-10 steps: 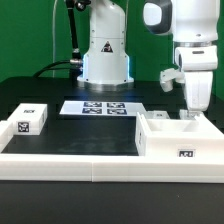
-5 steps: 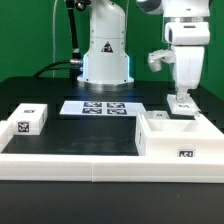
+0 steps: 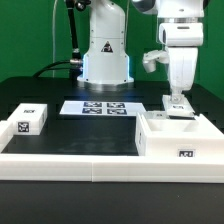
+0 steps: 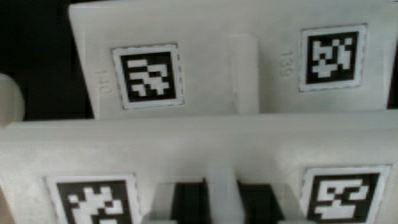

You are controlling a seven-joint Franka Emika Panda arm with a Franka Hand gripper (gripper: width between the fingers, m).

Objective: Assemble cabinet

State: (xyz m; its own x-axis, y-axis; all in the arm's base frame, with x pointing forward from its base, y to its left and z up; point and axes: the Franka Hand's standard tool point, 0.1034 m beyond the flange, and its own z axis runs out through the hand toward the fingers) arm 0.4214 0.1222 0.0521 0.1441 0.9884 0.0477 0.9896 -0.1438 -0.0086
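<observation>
The cabinet (image 3: 180,138), a large white box with a tag on its front, stands on the table at the exterior view's right. My gripper (image 3: 178,101) hangs just above its back edge, apart from it. The fingers look closed on something thin. In the wrist view the gripper (image 4: 222,205) shows as two dark finger pads closed on a narrow light bar. Tagged white pieces (image 4: 196,140) fill most of the rest of that view. A small white tagged block (image 3: 30,120) lies at the exterior view's left.
The marker board (image 3: 100,107) lies flat in the middle, in front of the robot base (image 3: 105,60). A long low white rail (image 3: 70,160) runs along the front of the table.
My gripper has risen from behind the cabinet with a tagged white piece and shifted slightly toward the exterior view's left. The cabinet and the small block have not moved.
</observation>
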